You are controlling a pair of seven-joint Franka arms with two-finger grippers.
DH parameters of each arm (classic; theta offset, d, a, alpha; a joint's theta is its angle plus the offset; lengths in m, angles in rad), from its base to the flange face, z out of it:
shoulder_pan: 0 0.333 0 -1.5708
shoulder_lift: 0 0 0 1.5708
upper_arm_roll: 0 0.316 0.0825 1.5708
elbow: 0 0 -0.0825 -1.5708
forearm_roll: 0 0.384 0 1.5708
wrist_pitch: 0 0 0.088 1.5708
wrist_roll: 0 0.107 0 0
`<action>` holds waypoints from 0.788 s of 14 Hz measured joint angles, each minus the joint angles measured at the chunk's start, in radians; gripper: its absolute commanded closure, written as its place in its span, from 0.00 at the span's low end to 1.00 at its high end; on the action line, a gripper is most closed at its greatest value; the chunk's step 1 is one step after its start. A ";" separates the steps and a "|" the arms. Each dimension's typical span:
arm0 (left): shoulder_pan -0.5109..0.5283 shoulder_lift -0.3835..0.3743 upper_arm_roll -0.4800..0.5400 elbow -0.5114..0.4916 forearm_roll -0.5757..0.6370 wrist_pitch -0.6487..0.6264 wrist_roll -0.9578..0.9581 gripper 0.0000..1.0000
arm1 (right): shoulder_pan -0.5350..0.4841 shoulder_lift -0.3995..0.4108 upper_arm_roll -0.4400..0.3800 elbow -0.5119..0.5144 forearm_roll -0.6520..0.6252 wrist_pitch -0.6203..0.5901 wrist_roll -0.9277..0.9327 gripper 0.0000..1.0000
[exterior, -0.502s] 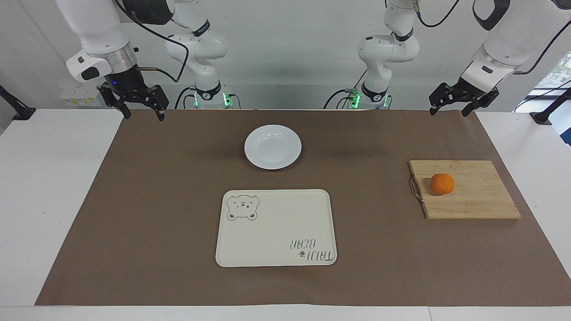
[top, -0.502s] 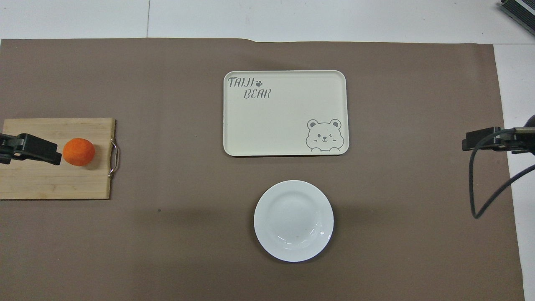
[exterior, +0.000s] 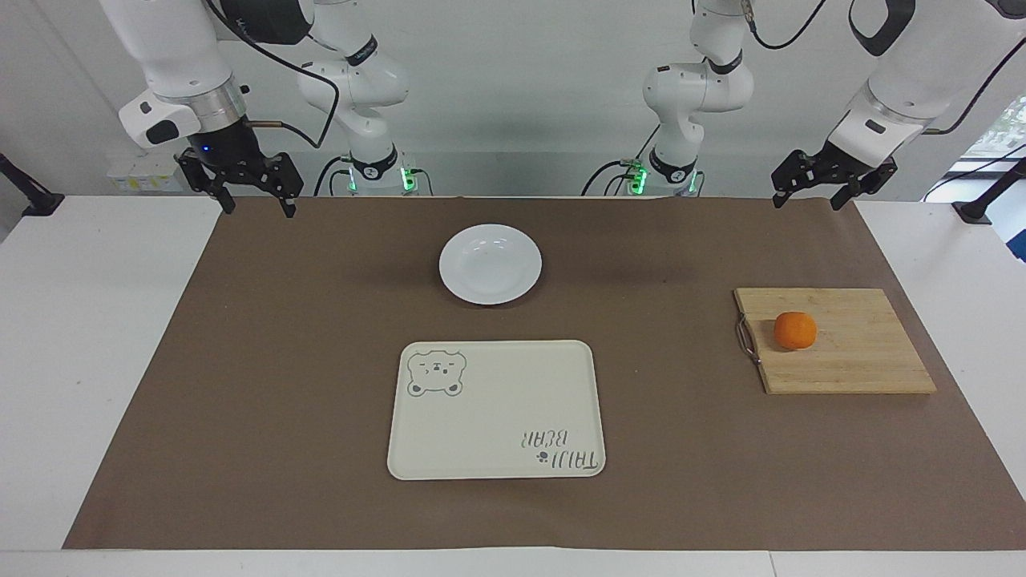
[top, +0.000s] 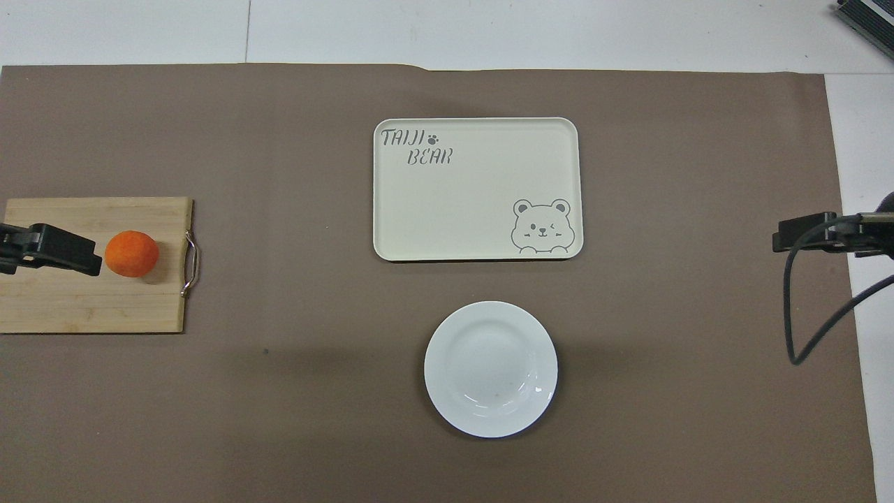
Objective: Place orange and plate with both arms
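Two arms, both waiting. Nothing on the tabletop [exterior: 80,361] has shifted over the last half second; neither hand shows any drift, so I judge the task not yet started. Entries run from the right arm's end to the left arm's end. Right hand [exterior: 258,210]: hangs in the air over the edge of the brown mat [exterior: 280,361] at its own end, fingers apart, holding nothing. Plate [exterior: 490,264]: flat on the mat at mid-table, bare, well apart from both hands. Cream tray [exterior: 497,401] with the bear drawing: farther from the robots than the plate, near it but not touching, nothing on it. Wooden cutting board [exterior: 850,361]: at the left arm's end of the mat. Orange [exterior: 795,330]: sits on the board near its metal handle end. Left hand [exterior: 805,202]: up in the air over the mat edge at its own end, fingers apart, empty. From overhead it looks beside the orange, but the facing view shows it raised and not touching. Judgement: the left arm is better placed for the orange and the right for the plate; both pickups remain to be done.
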 measured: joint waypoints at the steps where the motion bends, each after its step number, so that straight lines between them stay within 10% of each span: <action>1: 0.000 0.000 0.000 -0.002 0.000 0.007 0.000 0.00 | 0.000 0.000 0.000 0.000 0.000 0.000 0.000 0.00; 11: 0.051 -0.002 0.015 -0.084 0.003 0.149 0.039 0.00 | 0.000 0.000 0.000 0.000 0.000 0.000 -0.072 0.00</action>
